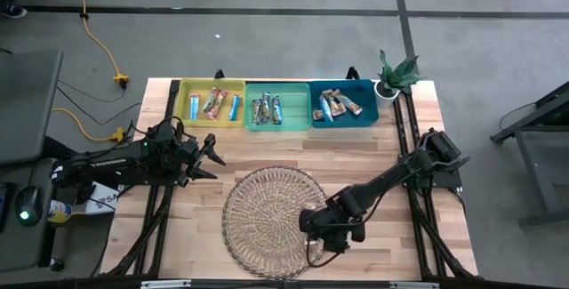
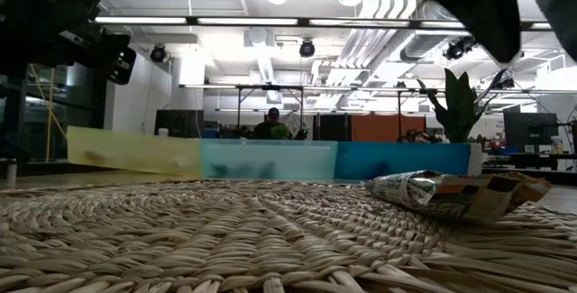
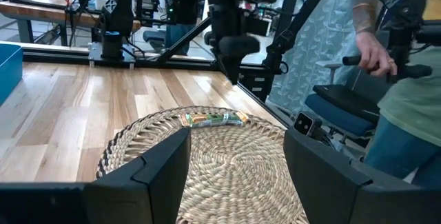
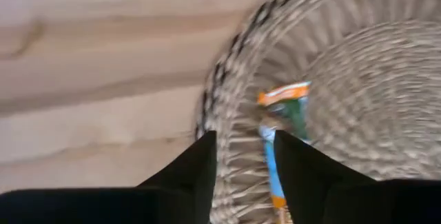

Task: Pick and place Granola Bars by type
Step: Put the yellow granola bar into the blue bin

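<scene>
One granola bar (image 2: pixel 455 194) in a green and orange wrapper lies flat on the round wicker plate (image 1: pixel 258 218), near its right rim; it also shows in the left wrist view (image 3: pixel 212 119) and the right wrist view (image 4: pixel 284 124). My right gripper (image 4: pixel 244 138) hovers open above it (image 2: pixel 532 36), fingers pointing down, clear of the wrapper. More bars lie in the yellow bin (image 1: pixel 212 102), the green bin (image 1: pixel 276 108) and the blue bin (image 1: pixel 342 107) along the far edge. My left gripper (image 1: pixel 216 157) waits open, left of the plate, facing it.
The three bins stand side by side at the table's far edge, with a small potted plant (image 1: pixel 396 76) at their right end. Bare wood lies between the bins and the plate. A person (image 3: pixel 406 79) stands beyond the table's right side.
</scene>
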Controlling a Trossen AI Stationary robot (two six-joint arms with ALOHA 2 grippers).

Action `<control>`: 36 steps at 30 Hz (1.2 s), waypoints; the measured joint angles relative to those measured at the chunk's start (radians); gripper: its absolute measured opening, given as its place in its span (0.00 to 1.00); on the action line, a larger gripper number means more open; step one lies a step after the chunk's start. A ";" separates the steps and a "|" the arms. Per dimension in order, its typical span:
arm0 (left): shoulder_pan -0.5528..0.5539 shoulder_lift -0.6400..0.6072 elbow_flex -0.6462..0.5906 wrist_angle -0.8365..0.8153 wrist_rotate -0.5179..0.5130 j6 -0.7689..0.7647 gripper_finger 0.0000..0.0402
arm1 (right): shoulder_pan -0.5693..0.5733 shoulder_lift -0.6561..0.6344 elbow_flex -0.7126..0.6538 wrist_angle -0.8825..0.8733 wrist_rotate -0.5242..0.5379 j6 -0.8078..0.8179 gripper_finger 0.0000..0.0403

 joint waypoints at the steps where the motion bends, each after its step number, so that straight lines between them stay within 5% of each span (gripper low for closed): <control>1: 0.000 0.000 0.000 0.000 0.000 0.000 0.57 | -0.006 0.000 -0.015 0.002 -0.004 -0.020 0.33; 12: 0.000 0.000 0.000 0.000 0.000 0.000 0.57 | -0.063 0.000 -0.121 0.094 0.045 -0.288 0.56; 21: 0.000 0.000 0.000 0.000 0.000 0.000 0.57 | -0.063 0.000 -0.216 0.363 0.048 -0.437 0.57; 36: 0.000 0.000 0.000 -0.001 0.000 0.000 0.57 | -0.095 0.016 -0.228 0.383 0.082 -0.429 0.57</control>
